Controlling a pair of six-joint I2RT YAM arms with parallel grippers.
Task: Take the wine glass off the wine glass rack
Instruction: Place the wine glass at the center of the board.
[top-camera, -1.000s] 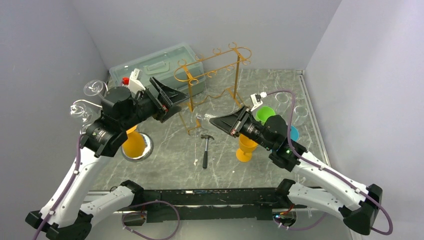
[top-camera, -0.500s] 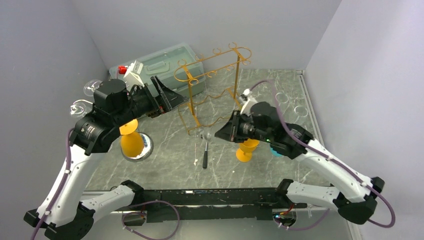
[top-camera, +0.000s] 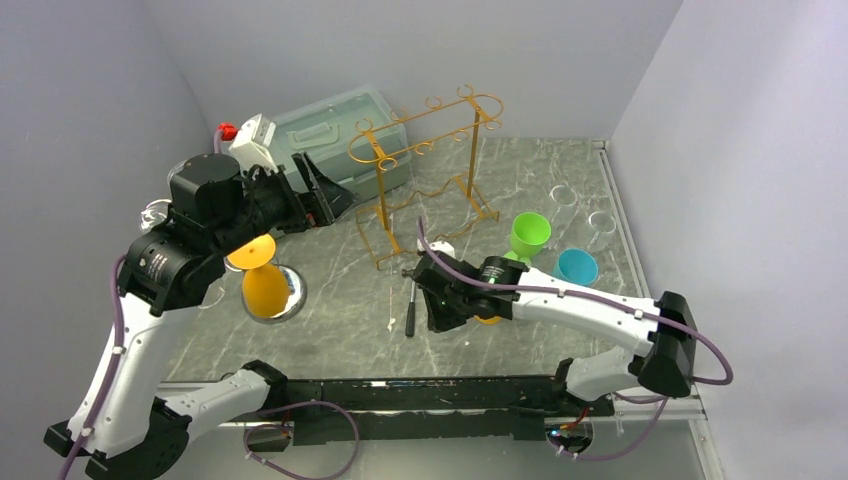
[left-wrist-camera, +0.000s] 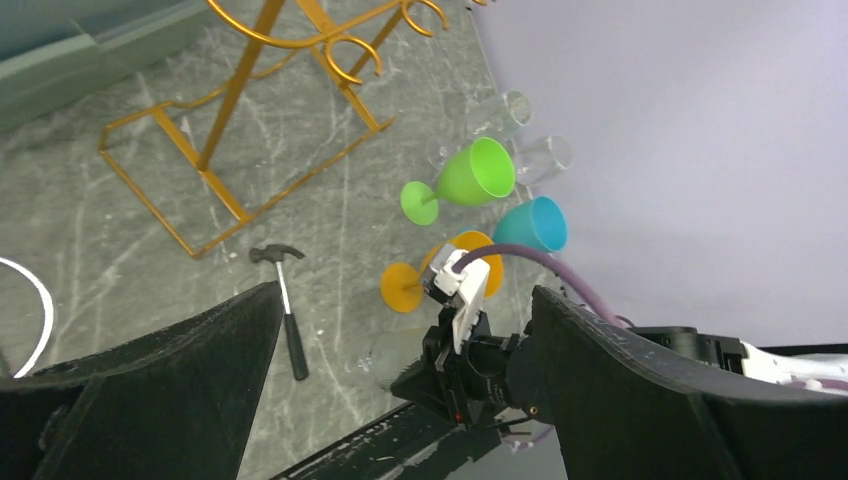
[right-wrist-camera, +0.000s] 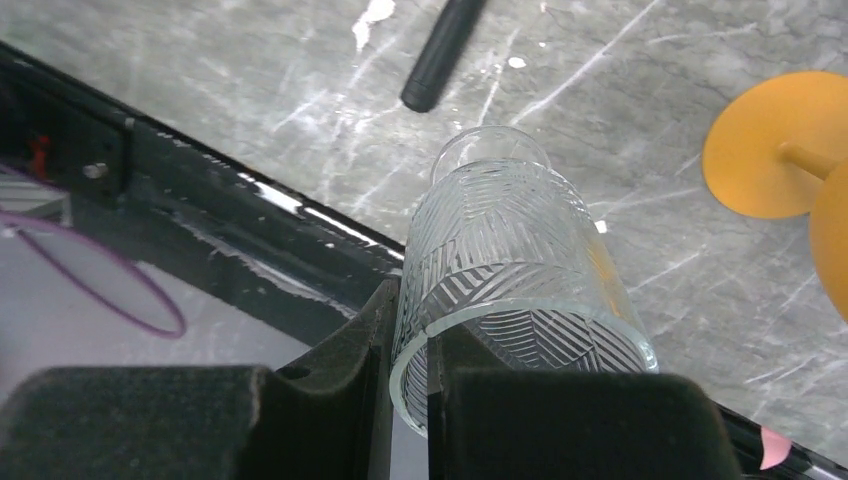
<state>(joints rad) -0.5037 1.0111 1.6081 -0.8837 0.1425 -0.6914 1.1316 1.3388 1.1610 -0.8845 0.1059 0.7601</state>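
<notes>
The gold wire wine glass rack (top-camera: 420, 160) stands at the back centre with nothing hanging on it; it also shows in the left wrist view (left-wrist-camera: 240, 100). My right gripper (top-camera: 440, 305) is low over the table near its front edge, shut on the rim of a clear patterned glass (right-wrist-camera: 510, 270). One finger is inside the rim and one outside (right-wrist-camera: 408, 400). The glass points down toward the table. My left gripper (top-camera: 325, 195) is open and empty, held high left of the rack (left-wrist-camera: 405, 290).
A hammer (top-camera: 411, 300) lies just left of the right gripper. An orange goblet (top-camera: 262, 280) stands inverted on a steel dish (top-camera: 292, 290). A second orange goblet (right-wrist-camera: 790, 170), a green goblet (top-camera: 528, 235) and a blue cup (top-camera: 577, 266) stand on the right. A clear lidded box (top-camera: 320, 130) sits at the back left.
My right arm swung down and toward the front edge with the glass, turning it toward the table. My left arm drew back to the left and up.
</notes>
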